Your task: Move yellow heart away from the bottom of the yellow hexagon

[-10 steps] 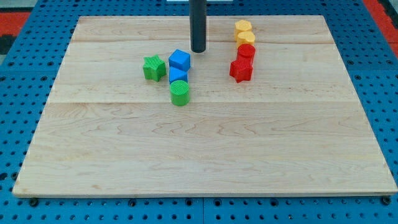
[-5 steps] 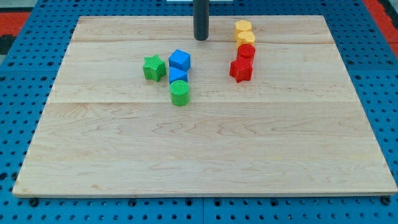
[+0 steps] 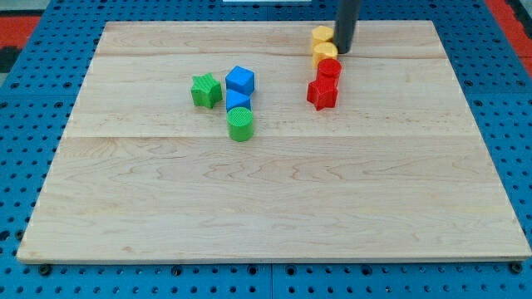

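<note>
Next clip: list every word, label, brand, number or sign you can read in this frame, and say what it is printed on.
None: no readable text anywhere in the camera view.
Wooden board: plain wood grain, no markings.
Blocks, e.g. yellow heart and yellow hexagon: plain faces, no labels.
Rod ending in my tip, at the yellow blocks' right: plain and dark.
Blue pegboard: only holes.

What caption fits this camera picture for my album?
My tip sits right of two yellow blocks, above red blocks; blue and green blocks cluster left.
</note>
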You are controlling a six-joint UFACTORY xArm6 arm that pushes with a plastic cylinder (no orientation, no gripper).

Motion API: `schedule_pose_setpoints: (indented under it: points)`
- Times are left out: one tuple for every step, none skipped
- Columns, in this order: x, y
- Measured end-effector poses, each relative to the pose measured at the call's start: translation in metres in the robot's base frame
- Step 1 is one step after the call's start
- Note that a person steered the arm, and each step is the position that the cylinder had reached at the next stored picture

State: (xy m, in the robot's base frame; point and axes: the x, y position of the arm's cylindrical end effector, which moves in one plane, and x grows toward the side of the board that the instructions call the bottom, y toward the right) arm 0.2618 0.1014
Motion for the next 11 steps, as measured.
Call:
schedule_pose_setpoints:
  points:
    - [0.017, -0.023]
    - [0.026, 0.022]
    - [0.046, -0.011]
    - [0.055, -0.057]
    - [0.039, -0.074]
    - [0.029, -0.074]
    - [0.026, -0.11]
    - [0.03, -0.139]
    - [0.033, -0.125]
    - [0.046, -0.128]
    - [0.052, -0.136]
